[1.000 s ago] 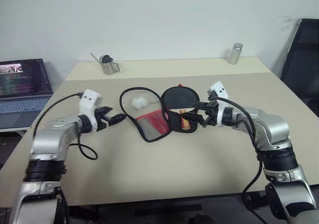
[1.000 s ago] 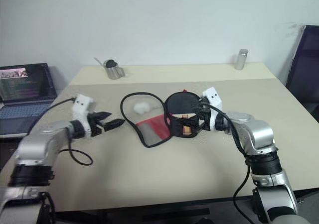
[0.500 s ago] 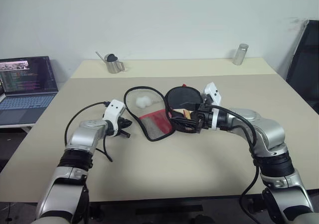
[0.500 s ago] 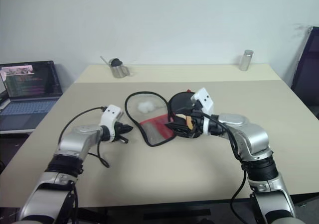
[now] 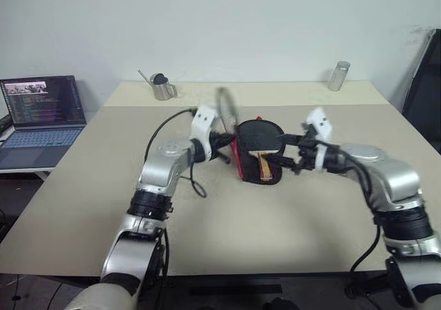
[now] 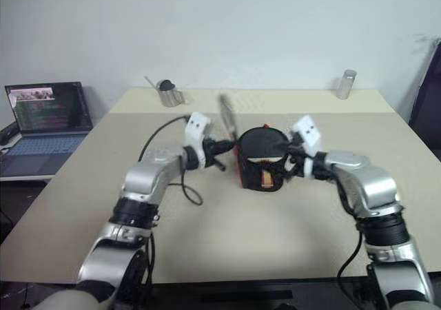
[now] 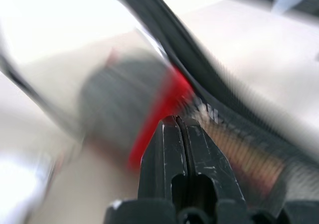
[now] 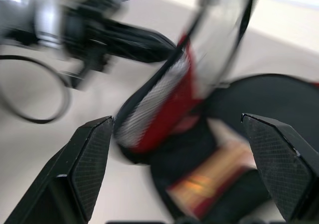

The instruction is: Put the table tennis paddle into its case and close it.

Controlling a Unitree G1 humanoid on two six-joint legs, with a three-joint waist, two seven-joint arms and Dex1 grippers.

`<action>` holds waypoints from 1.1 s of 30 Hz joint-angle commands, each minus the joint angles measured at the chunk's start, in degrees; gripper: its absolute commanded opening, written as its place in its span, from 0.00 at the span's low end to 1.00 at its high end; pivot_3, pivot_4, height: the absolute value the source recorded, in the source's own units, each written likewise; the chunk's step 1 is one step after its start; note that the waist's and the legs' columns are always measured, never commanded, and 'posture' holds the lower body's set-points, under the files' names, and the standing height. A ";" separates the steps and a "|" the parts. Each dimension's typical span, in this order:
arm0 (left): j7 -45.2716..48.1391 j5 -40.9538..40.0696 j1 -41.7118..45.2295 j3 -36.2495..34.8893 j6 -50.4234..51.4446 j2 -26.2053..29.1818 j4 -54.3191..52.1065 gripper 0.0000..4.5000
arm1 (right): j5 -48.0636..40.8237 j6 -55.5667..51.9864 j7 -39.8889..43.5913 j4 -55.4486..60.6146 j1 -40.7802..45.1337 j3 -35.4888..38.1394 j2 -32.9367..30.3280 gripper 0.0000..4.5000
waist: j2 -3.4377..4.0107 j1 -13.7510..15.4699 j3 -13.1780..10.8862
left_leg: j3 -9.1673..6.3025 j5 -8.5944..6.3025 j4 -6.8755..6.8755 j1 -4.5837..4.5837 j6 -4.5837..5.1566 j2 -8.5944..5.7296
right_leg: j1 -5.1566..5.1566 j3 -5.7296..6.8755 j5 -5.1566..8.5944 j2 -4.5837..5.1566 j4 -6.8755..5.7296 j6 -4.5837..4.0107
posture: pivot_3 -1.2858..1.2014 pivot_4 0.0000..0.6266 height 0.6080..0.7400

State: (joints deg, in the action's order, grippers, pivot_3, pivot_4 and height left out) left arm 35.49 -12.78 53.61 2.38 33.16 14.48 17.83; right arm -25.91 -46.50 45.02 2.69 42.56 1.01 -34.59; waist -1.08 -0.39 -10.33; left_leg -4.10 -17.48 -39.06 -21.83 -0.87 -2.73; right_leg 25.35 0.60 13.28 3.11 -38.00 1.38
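The table tennis paddle [image 5: 258, 145] lies near the middle of the bench [image 5: 227, 220] inside the lower half of the case [image 5: 256, 160], its black face toward the far side and its wooden handle running back toward the robot, so the long axis runs roughly away from the robot. The case's other half, the lid flap [image 5: 228, 110], stands raised and tilted on the paddle's left side, blurred. The left pincer [image 5: 222, 145] is pressed shut at the flap's rim near the red part and seems to have the rim pinched, though the blur leaves that uncertain. It lies just left of the paddle, so the flap has to swing rightward over the face. The right pincer [image 5: 288, 153] stands fully open just right of the handle end, gripping nothing and pointing toward the case. It could block the flap's landing or steady the base. Well apart at the far edge stand a small metal pitcher [image 5: 161, 88] and a metal cylinder [image 5: 337, 76]. A laptop [image 5: 41, 114] sits off to the left.
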 commanded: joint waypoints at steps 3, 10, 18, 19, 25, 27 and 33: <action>-3.37 4.90 1.54 5.56 -6.60 -5.86 3.53 0.01 | 0.65 2.67 -1.98 -2.96 1.13 6.55 -4.05 1.00 | 0.00 0.02 0.01 | 0.06 0.00 0.02 0.06 0.00 0.01 | -0.02 -0.03 0.00 -0.01 -0.02 0.00 | 0.52 0.24 1.00; 6.63 -3.20 0.07 -0.89 -1.08 2.24 -3.54 0.01 | -6.48 -6.39 -8.69 -3.11 -0.34 14.12 1.04 1.00 | 0.00 -1.54 0.00 | 0.18 0.00 0.03 0.12 0.01 0.13 | -0.01 -0.14 0.00 -0.09 -0.15 -0.01 | 0.52 0.24 1.00; 15.29 -14.25 -5.60 -13.55 5.70 18.50 -9.47 0.29 | -10.62 -17.10 -23.72 -11.86 -1.39 21.11 16.34 1.00 | 0.04 -1.43 0.05 | 0.14 0.01 0.02 0.17 -0.01 0.15 | -0.02 -0.16 -0.02 -0.08 -0.15 -0.03 | 0.52 0.24 1.00; 16.36 -14.88 -7.13 -14.01 5.83 19.83 -10.19 0.37 | -10.81 -17.34 -24.30 -12.22 -1.49 21.14 17.32 1.00 | 0.05 -1.42 0.05 | 0.13 0.01 0.02 0.15 -0.01 0.14 | 0.00 -0.15 -0.02 -0.08 -0.14 -0.03 | 0.52 0.24 1.00; 17.86 -16.95 -15.76 -15.89 7.24 25.29 -15.82 0.84 | -9.28 -16.77 -26.71 -16.10 -1.16 19.49 19.75 1.00 | 0.03 -0.99 0.06 | -0.02 0.01 0.01 0.04 -0.01 0.06 | -0.01 -0.03 -0.02 -0.03 -0.03 -0.03 | 0.52 0.24 1.00; 16.34 -15.79 -18.01 -15.75 6.39 26.03 -17.08 0.99 | -8.78 -16.24 -27.15 -18.35 -0.62 19.37 20.03 1.00 | 0.03 -1.04 0.06 | -0.01 0.01 0.01 0.05 -0.01 0.05 | -0.01 -0.04 -0.02 -0.03 -0.04 -0.03 | 0.52 0.24 1.00; 11.64 -14.00 -21.53 -14.97 5.78 25.95 -21.19 0.99 | -8.46 -15.71 -25.59 -23.05 1.10 17.74 20.18 1.00 | 0.02 -1.41 0.08 | 0.03 0.00 0.01 0.14 0.00 0.07 | -0.04 -0.07 -0.02 -0.05 -0.13 -0.03 | 0.52 0.24 1.00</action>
State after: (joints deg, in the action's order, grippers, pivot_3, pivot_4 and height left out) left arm 47.09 -25.86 32.61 -11.76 39.31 39.68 0.92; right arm -34.48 -62.87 18.68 -19.55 42.51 19.06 -14.38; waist -1.06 -1.80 -10.25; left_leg -4.06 -17.48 -39.05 -21.68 -0.86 -2.66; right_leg 25.30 0.51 13.26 3.06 -38.13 1.36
